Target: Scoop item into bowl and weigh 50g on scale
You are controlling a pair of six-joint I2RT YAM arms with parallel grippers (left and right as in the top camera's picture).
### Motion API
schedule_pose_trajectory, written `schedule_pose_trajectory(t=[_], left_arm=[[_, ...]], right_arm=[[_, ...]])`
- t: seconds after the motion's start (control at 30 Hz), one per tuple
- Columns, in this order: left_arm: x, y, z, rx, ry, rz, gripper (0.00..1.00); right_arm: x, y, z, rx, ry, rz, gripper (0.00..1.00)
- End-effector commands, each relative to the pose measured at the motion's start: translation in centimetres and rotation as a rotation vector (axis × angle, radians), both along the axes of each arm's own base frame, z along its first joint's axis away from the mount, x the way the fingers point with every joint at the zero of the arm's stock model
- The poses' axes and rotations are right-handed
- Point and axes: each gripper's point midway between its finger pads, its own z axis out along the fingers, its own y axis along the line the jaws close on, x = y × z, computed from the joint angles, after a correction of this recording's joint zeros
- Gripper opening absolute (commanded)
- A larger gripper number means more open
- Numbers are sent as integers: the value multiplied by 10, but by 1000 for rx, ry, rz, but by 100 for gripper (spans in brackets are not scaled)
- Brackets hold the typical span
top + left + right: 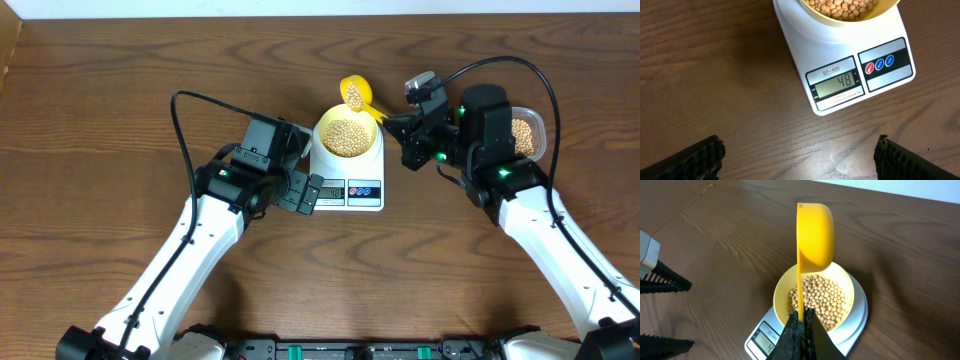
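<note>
Overhead, scale: The scale (347,192) sits mid-table between the two arms, so either one can reach it.
Overhead, bowl: The bowl (320,133) stands on the platform, and the beans (348,138) fill most of it.
Overhead, scoop: The scoop (354,95) is held out past the bowl's far rim with a few beans in its cup. It seems parked there so that beans can be added a few at a time.
Overhead, right gripper: The right gripper (392,124) has its fingers pressed onto the scoop handle. This side grip lets a wrist roll do the tipping.
Overhead, tub: The tub (531,134) of spare beans lies behind the right arm, within its reach.
Overhead, left gripper: The left gripper (311,193) is just beside the scale's front-left corner, with its fingers spread and holding nothing.
Left wrist, display: The display (838,84) reads 48, a little short of the target. This camera seems aimed there to watch the number.
Left wrist, fingers: Both tips sit at the bottom corners, wide apart, over bare table (715,75).
Right wrist, grip: The dark fingers close on the thin handle low in the frame. The cup stands edge-on above the bowl's rim.
Right wrist, judgement: The task is nearly done. A small tip is needed, and a full pour would likely overshoot.
</note>
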Motion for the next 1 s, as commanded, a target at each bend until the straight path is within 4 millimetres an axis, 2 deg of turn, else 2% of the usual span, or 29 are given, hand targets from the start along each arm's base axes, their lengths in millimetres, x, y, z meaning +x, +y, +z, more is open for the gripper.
schedule_pose_trajectory(t=[0.0,0.13,0.4,0.63,0.97], left_arm=[[0,0,1,9,-6,-13,98],[0,0,1,9,-6,-13,98],[0,0,1,9,-6,-13,98],[0,0,1,9,-6,-13,98],[0,0,1,9,-6,-13,98]], right_arm=[[-3,2,6,-12,-35,22,1],[-3,2,7,-8,-33,22,1],[-3,3,7,95,91,-58,1],[-6,4,5,-20,-36,44,1],[-6,4,5,37,35,-6,1]])
